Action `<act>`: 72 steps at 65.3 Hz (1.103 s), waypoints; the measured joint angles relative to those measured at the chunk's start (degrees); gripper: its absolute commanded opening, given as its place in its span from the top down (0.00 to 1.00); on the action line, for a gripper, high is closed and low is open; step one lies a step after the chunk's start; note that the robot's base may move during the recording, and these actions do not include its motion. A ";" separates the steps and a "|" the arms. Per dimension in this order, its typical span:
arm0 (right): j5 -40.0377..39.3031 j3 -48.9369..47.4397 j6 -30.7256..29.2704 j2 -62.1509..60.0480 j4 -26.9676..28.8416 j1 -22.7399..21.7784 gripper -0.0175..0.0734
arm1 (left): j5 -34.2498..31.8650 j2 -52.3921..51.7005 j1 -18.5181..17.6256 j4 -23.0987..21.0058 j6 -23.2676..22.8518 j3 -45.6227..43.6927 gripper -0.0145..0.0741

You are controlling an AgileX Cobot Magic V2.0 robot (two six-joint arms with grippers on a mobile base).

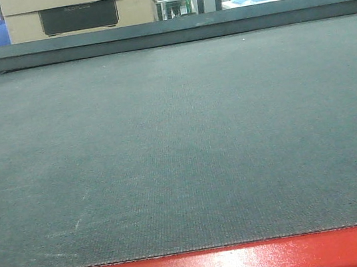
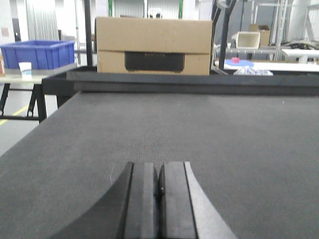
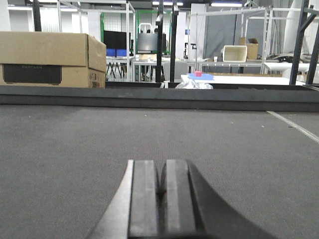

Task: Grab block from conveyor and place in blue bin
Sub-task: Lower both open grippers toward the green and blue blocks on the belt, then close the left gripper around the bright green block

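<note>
Past the conveyor (image 1: 180, 146) we saw a cardboard box (image 2: 153, 46) at 12 o'clock, the blue bin (image 2: 39, 54) at 11. Our left gripper (image 2: 158, 199) and right gripper (image 3: 162, 199) hung over the belt, jaws together, empty.

The left hand (image 2: 158, 175) rises into its wrist camera's frame from 6 o'clock. Its two dark fingers (image 2: 142, 199) are pressed flat together, leaving only a thin seam, with the tips aimed toward 12 o'clock and nothing gripped. The right hand (image 3: 162, 174) mirrors it in its own wrist view, fingers (image 3: 144, 199) closed against each other, entering from 6 o'clock and pointing level toward 12 o'clock, holding nothing.
</note>
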 measured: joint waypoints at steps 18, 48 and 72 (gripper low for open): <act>5.12 -7.92 0.00 -0.04 0.00 0.00 0.99 | 7.56 -0.04 0.00 -0.83 -0.10 -8.93 0.96; 35.68 -34.55 0.00 17.21 4.59 0.00 0.99 | 28.32 26.42 0.00 -0.83 -0.10 -38.71 0.96; 56.08 -47.38 0.00 43.70 4.59 0.00 0.99 | 53.50 52.42 0.00 -1.01 -0.10 -55.87 0.96</act>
